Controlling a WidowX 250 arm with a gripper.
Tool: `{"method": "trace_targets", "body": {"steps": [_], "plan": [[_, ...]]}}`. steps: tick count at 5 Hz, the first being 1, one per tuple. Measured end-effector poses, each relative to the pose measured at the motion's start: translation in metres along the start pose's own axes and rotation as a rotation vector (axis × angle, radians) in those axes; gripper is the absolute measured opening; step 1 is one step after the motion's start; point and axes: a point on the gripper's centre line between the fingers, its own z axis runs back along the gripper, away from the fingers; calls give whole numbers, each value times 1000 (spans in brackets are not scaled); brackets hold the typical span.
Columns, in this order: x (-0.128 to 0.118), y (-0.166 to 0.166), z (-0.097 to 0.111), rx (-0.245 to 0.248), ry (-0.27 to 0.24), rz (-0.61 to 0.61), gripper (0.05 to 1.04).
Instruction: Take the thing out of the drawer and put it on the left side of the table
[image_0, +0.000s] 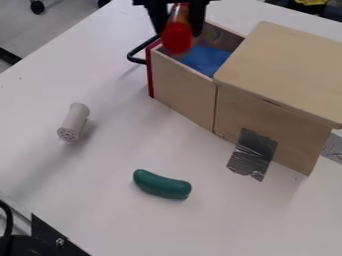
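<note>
The red cylinder (178, 41) is up over the open drawer (180, 85), gripped between the fingers of the black gripper (178, 29). Below it, a blue cloth (206, 59) lies inside the drawer, near the box's wooden top. The drawer juts from a wooden box (284, 70) with silver tape (252, 154) at its base. Apart on the white table (100, 200) lie a pale shaker (75, 121) and a green cucumber (161, 184).

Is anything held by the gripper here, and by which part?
Yes: a red cylindrical object, held over the open drawer. The gripper has it by its upper part, from the sides, leaving the lower end free.
</note>
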Motion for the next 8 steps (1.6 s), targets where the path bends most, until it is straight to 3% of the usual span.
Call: {"method": "trace_targets", "body": {"steps": [1,2,4,5,7,8], "plan": [[-25,29,-13,93,49,-7,630],[-44,55,-20,143,67,-8,630],[-80,93,-31,143,90,-28,630],[-102,108,-49,148,132,-33,630],[-115,106,-82,93,123,-39,630],[-108,97,-91,40,89,-3,630]]}}
